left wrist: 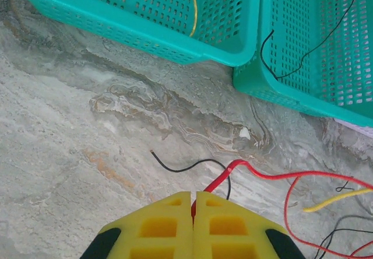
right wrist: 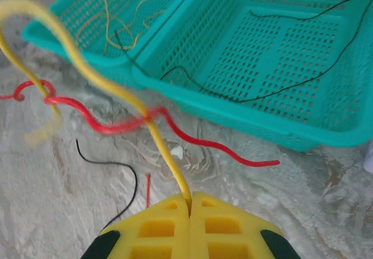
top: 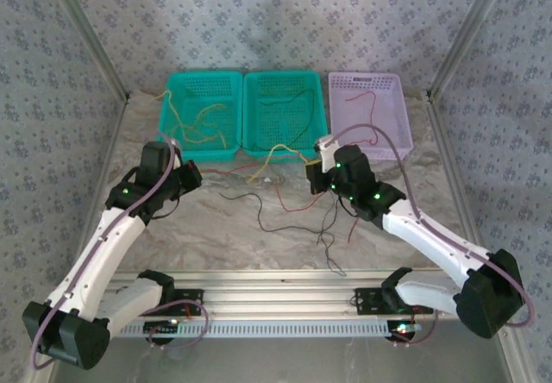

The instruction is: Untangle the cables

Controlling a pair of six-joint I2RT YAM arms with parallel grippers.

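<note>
Both arms have a grip now: left fingers [left wrist: 163,227] clamped on the red cable [left wrist: 262,175], right fingers [right wrist: 224,227] clamped on the yellow cable [right wrist: 81,58]. Both cables are over the desk [top: 198,228], just in front of the green baskets [top: 207,153]. Looks like the pull-apart step. Red and yellow cross each other, so next I'd draw them apart slowly, no yanking.
</note>
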